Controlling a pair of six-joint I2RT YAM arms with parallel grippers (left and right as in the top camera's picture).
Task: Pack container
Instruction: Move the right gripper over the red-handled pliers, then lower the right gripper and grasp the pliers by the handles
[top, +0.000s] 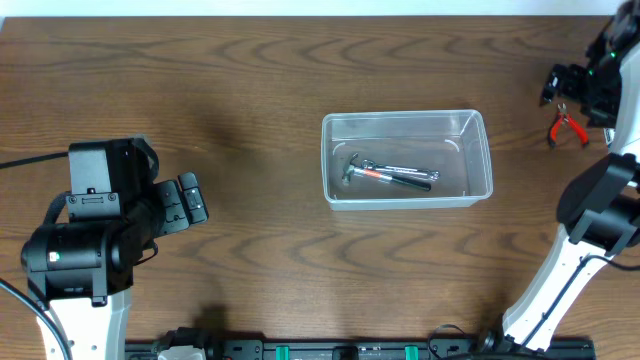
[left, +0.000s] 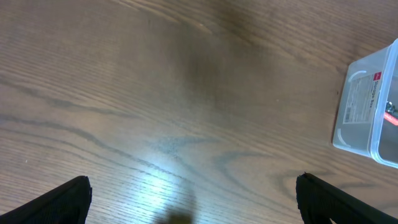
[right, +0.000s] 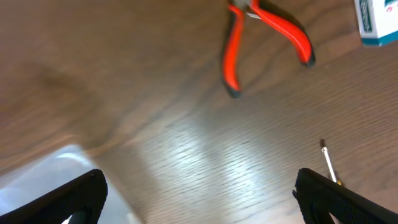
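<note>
Dark wood tabletop (top: 250, 80): the container (top: 400, 117) sits centre, tools (top: 390, 174) inside, pliers (right: 231, 53) to its right. My left claw (left: 199, 202) and right claw (right: 199, 199) hang released. Light, slick plastic, I judge; the rim offers the best hold.

Table centre: clear plastic rectangular container (top: 400, 116) stands on the brown wooden table (top: 200, 80).
In container: silver hand tools with red-and-black handles (top: 392, 175) lie on its floor.
Far right: red-handled pliers (top: 566, 128), well apart from the container; small blue-and-white box (right: 376, 22) near them.
</note>
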